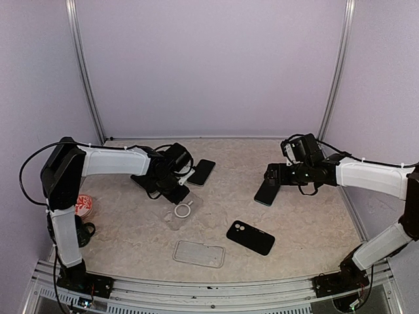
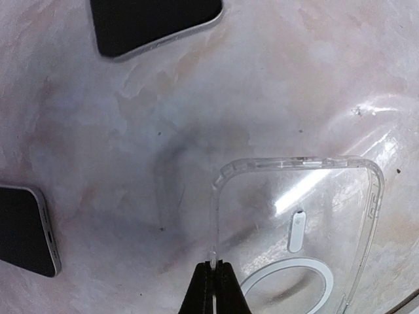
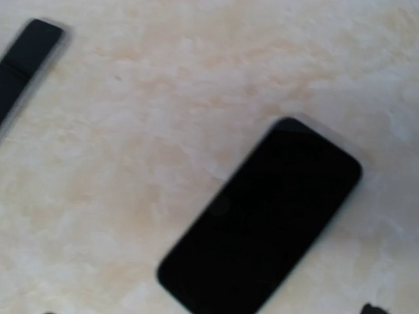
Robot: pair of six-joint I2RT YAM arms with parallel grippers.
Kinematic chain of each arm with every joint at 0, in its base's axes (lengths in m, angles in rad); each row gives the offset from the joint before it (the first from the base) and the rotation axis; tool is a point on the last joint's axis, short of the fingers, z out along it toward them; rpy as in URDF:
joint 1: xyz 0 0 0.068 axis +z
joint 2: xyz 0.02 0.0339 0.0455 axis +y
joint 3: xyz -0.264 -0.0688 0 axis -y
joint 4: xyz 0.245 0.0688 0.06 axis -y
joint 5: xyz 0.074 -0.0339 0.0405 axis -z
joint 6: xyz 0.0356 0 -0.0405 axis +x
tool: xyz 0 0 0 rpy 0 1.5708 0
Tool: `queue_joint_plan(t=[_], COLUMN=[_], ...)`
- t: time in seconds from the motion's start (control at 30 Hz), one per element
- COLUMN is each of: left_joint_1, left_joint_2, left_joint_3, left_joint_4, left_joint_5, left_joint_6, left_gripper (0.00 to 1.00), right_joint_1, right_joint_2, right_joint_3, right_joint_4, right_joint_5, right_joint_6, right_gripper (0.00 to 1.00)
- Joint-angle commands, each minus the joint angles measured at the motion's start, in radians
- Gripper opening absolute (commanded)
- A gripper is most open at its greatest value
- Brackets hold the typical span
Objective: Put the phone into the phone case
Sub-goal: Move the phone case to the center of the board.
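My left gripper (image 1: 177, 193) is shut on the side rim of a clear phone case (image 1: 181, 210) with a white ring on its back. In the left wrist view the closed tips (image 2: 214, 265) pinch that rim, and the clear phone case (image 2: 298, 216) spreads to the right. One dark phone (image 1: 201, 172) lies just beyond this gripper. My right gripper (image 1: 270, 178) hovers open over a second dark phone (image 1: 266, 193). Screen up, this phone (image 3: 262, 229) lies in the lower middle of the right wrist view, with nothing held.
A black phone or case (image 1: 250, 237) with camera lenses lies at centre front. Another clear case (image 1: 198, 254) lies flat near the front edge. A red and white round thing (image 1: 84, 205) sits by the left arm. Walls enclose the table on three sides.
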Motion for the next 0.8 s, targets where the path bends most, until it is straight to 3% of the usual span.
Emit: queue_joint_plan(t=[0.0,0.27,0.4,0.67,0.77], left_joint_1=[-0.029,-0.108,-0.12,-0.142,-0.155], left_joint_2=[0.038,0.133,0.199,0.242,0.256], left_joint_3=[0.088,0.238,0.306,0.356,0.357], left_joint_4=[-0.033,-0.104,-0.138,-0.147,-0.139], left_joint_5=[0.012,-0.056,-0.021,0.009,0.005], left_joint_6=[0.186,0.358,0.414,0.481,0.487], left_gripper=[0.0,0.0,0.0,0.0,0.05], right_joint_1=[0.011,0.011,0.011,0.011,0.011], right_joint_2=[0.053,0.138,0.192,0.289,0.321], right_joint_3=[0.031,0.036,0.041,0.075,0.091], right_joint_4=[-0.043,-0.04,-0.025,-0.017,-0.014], right_joint_5=[0.084,0.146,0.151,0.161,0.158], right_joint_6=[0.04,0.148,0.203,0.286,0.307], right_gripper=[0.99,1.0,0.99,0.99,0.99])
